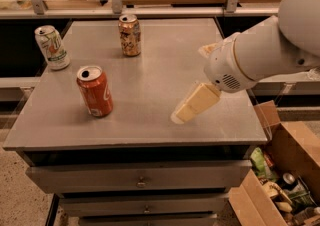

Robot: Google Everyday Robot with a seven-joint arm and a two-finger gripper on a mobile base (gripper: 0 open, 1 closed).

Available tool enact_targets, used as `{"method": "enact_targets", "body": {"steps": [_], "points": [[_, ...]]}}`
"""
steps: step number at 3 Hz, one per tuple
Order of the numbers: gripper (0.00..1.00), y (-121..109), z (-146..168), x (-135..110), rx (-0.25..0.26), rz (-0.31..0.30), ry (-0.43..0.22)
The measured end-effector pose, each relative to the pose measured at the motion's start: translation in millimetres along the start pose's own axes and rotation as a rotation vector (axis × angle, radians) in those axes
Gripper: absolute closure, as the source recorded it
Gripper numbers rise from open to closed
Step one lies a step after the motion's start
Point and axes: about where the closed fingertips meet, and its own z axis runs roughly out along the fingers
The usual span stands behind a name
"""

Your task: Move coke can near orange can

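Note:
The red coke can (94, 91) stands upright on the grey table (160, 65), at its front left. The orange can (129, 35), mottled with a silver top, stands upright at the back, a little left of centre. My gripper (189, 106) hangs low over the table's front right, reaching in from the right on the white arm (260, 55). It is well to the right of the coke can, apart from it, and holds nothing.
A white and green 7UP can (52, 47) stands at the table's left edge, behind the coke can. An open cardboard box (282, 170) with cans and wrappers sits on the floor at the right. Drawers (140, 182) lie below the tabletop. A railing runs behind.

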Motion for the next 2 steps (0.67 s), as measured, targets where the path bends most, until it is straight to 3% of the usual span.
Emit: {"method": "enact_targets", "body": {"steps": [2], "points": [[0.00, 15, 37, -41, -0.062, 0.018, -0.257]]}}
